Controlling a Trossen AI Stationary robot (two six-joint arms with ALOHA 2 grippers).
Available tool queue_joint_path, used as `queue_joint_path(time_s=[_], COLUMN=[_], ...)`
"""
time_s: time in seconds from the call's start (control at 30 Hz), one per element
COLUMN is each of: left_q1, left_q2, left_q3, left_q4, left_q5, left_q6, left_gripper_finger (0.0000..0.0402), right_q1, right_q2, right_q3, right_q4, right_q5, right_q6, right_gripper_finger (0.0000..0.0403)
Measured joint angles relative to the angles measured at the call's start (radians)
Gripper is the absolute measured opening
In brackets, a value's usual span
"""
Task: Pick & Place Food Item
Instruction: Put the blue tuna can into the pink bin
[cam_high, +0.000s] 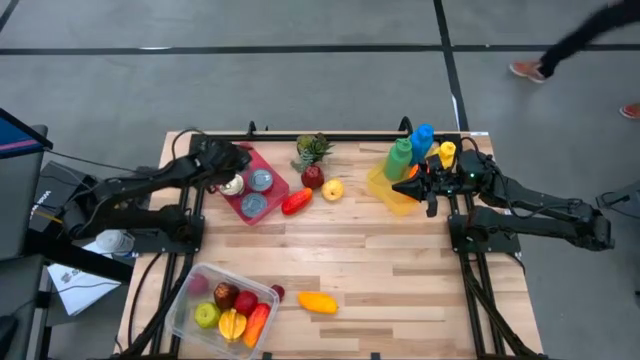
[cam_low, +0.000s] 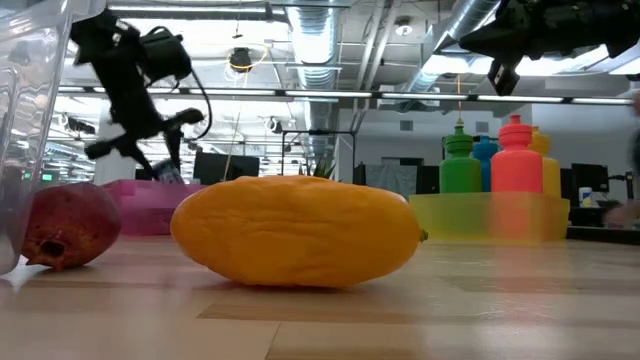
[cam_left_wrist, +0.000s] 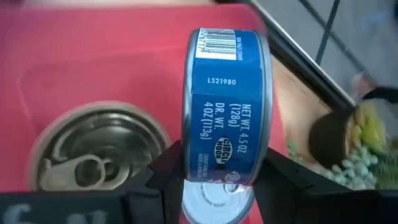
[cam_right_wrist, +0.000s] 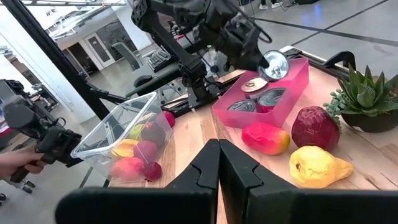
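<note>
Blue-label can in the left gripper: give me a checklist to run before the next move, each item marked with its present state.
1. Left gripper shut on the blue-label can, fingers on both flat faces: ok.
2. Can lifted above the pink tray: ok.
3. Other cans lying in the tray, apart from the held one: ok.
4. Clear container has room on top of the fruit: cannot tell.
5. Right gripper shut, parked by the yellow bin, off the path: ok.

Potted succulent (cam_high: 313, 150) at table's far edge; coloured bottles (cam_high: 411, 152) in yellow bin (cam_high: 385, 193) nr right side.
</note>
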Motion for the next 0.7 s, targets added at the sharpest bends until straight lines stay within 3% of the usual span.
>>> queue_joint_path(time_s=[0.27,0.47,0.7], left_q1=[0.010,0.024,0.029], left_q2=[-0.005,0.008,0.043], left_q3=[-0.204,-0.207,-0.207], left_q4=[0.400,0.415,0.452], left_q5=[-0.012,-0.035,-0.050], left_q6=[-0.176,-0.185,-0.147], left_gripper_finger=[0.0141,0.0146,0.0211], right_q1=[0.000,0.000,0.000], right_q2=[0.000,0.000,0.000], right_q3=[0.000,0.000,0.000], right_q4=[0.000,0.000,0.001], right_q5=[0.000,0.000,0.000], right_q6=[0.000,0.000,-0.022], right_gripper_finger=[0.0000,0.0000,0.0000])
